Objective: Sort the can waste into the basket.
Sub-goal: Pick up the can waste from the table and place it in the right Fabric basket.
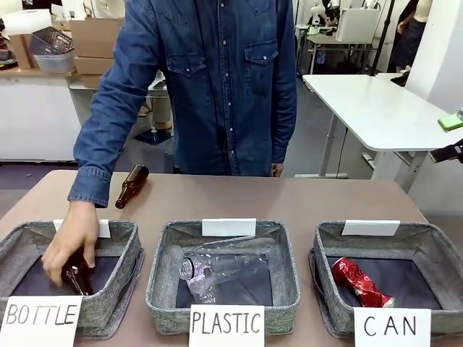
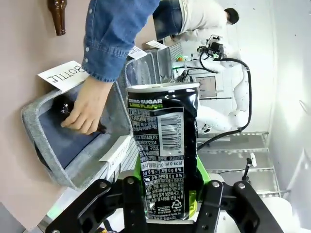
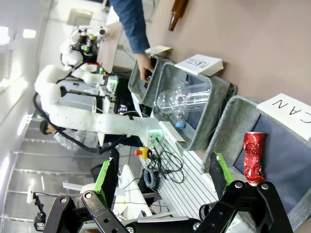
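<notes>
While the right jaws gape empty, the left jaws clench the dark can [image 2: 165, 126] (barcode showing).

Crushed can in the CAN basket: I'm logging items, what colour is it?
Shiny red: the crushed metal can shows best in the front view.

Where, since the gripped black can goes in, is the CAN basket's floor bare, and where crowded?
Bare dark floor lies between the crushed red can and the right wall of the CAN basket. Crowded: the person's hand is in the BOTTLE basket, a clear plastic bottle lies across the PLASTIC basket.
</notes>
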`<state>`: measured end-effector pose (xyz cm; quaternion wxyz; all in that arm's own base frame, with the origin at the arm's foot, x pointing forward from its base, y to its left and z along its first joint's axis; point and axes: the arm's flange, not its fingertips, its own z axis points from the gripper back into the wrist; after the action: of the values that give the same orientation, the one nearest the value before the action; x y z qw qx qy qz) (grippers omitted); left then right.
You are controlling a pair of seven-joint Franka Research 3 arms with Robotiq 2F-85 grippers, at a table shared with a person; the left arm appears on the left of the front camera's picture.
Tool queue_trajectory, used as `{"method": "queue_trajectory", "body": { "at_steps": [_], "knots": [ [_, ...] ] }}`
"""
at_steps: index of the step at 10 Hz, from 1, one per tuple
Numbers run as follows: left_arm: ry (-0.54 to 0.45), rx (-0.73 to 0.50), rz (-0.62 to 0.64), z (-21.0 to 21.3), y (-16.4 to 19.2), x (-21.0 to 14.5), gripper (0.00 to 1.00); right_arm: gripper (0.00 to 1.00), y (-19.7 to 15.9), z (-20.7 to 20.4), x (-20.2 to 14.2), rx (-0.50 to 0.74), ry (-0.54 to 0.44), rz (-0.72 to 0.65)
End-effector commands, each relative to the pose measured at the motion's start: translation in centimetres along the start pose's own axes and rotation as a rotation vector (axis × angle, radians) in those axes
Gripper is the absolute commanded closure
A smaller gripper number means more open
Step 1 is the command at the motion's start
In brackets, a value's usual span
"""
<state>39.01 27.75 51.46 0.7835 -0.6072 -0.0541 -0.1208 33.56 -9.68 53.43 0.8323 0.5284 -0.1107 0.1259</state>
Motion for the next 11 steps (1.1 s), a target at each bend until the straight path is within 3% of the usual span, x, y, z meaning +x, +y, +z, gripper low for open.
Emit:
{"method": "queue_trajectory", "body": {
  "at_steps": [1,8,9,11],
  "knots": [
    [-0.004,-0.002,0.006,0.5,0.1,-0.4,0.58,0.0,-0.1,0.0,-0.3,0.0,0.003,0.029],
    [-0.004,-0.001,0.007,0.2,0.4,-0.1,0.58,0.0,0.0,0.0,0.0,0.0,0.0,0.0],
    [0.094,-0.028,-0.064,-4.1,-1.1,0.7,0.58,0.0,2.6,3.4,-0.5,0.031,-0.061,0.095],
    [0.364,-0.116,-0.205,-15.3,-5.4,1.6,0.58,0.0,5.0,10.8,-2.0,-0.087,-0.201,0.123]
  ]
}}
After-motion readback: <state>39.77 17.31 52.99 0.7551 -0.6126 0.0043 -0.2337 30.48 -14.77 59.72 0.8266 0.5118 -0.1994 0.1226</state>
